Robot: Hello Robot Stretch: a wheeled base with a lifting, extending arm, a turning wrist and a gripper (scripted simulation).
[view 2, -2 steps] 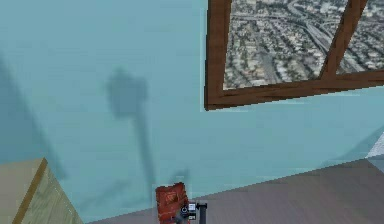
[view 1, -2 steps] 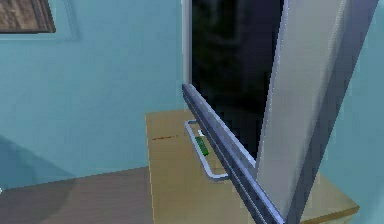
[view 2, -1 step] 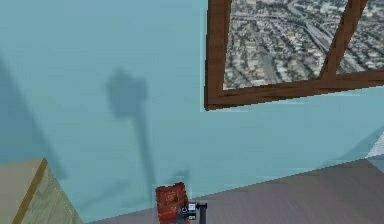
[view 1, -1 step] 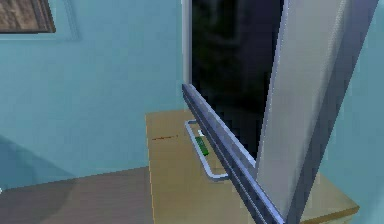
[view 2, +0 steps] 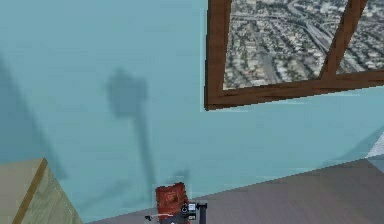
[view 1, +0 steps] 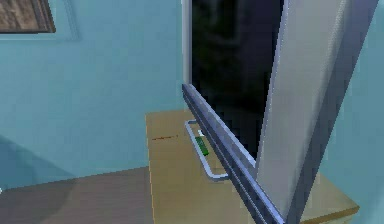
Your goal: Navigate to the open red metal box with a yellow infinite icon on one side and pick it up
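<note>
- Forward view: a large dark screen [view 1: 235,70] in a smooth grey frame stands close ahead. It takes up the middle and right, and its lower edge runs slantwise down to the bottom.
- The screen rests on a flat tan stand [view 1: 165,140] of wood look, whose square front corner juts toward the view's bottom right.
- Open brown floor [view 1: 70,200] lies at the bottom left, bounded by a plain teal wall [view 1: 90,90]. A brown picture frame [view 1: 25,15] hangs at the top left corner.
- Arm side view: a strip of bare floor runs from the bottom middle to the right, widening rightward, with the teal wall behind it.
- A tan corner [view 2: 25,195] of furniture closes off the bottom left.
- The box [view 2: 170,197] is at the bottom edge, just left of the middle. It is small, red and blocky; its markings are too small to tell.
- The gripper [view 2: 168,213] is right at the box. I cannot tell how wide its fingers stand, nor whether it holds the box.
- A brown wood-framed window [view 2: 290,92] shows a city from above.
</note>
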